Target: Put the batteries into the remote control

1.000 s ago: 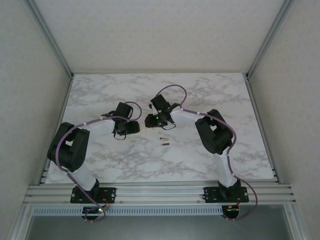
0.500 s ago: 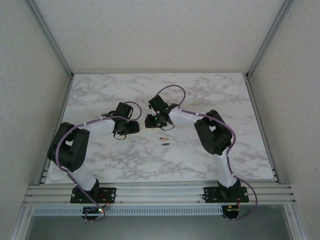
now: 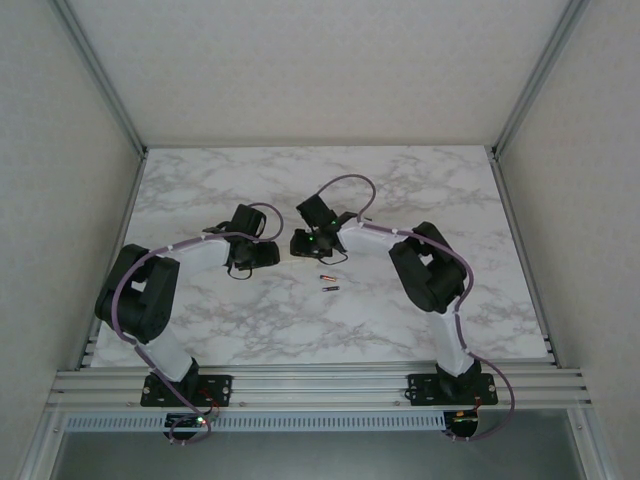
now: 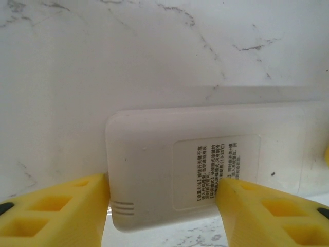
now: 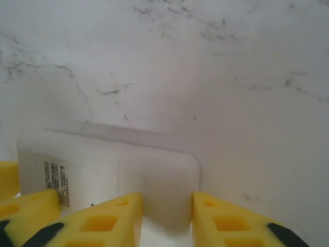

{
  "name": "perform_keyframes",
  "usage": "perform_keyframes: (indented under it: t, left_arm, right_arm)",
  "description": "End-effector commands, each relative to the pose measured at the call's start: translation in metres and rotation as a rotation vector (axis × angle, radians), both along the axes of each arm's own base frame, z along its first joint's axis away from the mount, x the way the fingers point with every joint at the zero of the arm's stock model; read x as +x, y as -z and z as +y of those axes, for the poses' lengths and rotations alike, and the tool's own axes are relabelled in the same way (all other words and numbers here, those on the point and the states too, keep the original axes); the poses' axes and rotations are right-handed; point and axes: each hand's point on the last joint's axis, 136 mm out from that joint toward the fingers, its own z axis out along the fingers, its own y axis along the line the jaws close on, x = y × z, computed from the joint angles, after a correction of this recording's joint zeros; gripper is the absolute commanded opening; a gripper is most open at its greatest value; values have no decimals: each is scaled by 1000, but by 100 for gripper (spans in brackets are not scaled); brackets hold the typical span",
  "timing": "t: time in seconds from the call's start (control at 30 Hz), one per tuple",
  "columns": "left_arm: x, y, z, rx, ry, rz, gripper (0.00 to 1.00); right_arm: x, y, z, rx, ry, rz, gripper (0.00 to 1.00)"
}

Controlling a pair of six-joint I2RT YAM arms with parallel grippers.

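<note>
The white remote control [image 4: 154, 170] lies back-up on the marble table, its printed label [image 4: 213, 167] showing. My left gripper [image 4: 162, 206] is open. One yellow finger [image 4: 61, 206] is against the remote's end, and the other finger [image 4: 267, 211] is in front of the label. My right gripper [image 5: 167, 216] is partly open over the battery cover [image 5: 159, 177] at the remote's other end. Two batteries [image 3: 327, 277] [image 3: 331, 288], small and dark with orange, lie loose on the table just in front of the right gripper [image 3: 298, 246]. The left gripper [image 3: 272, 255] faces the right one closely.
Bare marble table [image 3: 440, 190] stretches behind and to both sides of the arms. Aluminium frame posts [image 3: 100, 80] and grey walls enclose it. A rail [image 3: 320, 380] carries both arm bases at the near edge.
The right wrist has shifted slightly left toward the left gripper. The left arm stays put. The two batteries have not moved.
</note>
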Motion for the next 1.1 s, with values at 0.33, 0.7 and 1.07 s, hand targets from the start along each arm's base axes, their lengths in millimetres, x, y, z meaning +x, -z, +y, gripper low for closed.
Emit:
perform_keyframes:
  t: [0.33, 0.7, 1.07]
  left_arm:
    - [7, -118, 59, 17, -268, -403, 95]
    - [-50, -154, 65, -239, -328, -510, 98]
    - [-69, -134, 60, -339, -360, -460, 99]
  right_arm:
    - [-14, -61, -21, -350, -583, -470, 93]
    - [-12, -18, 16, -423, -1035, -343, 96]
    - [-9, 25, 28, -516, -1089, -372, 74]
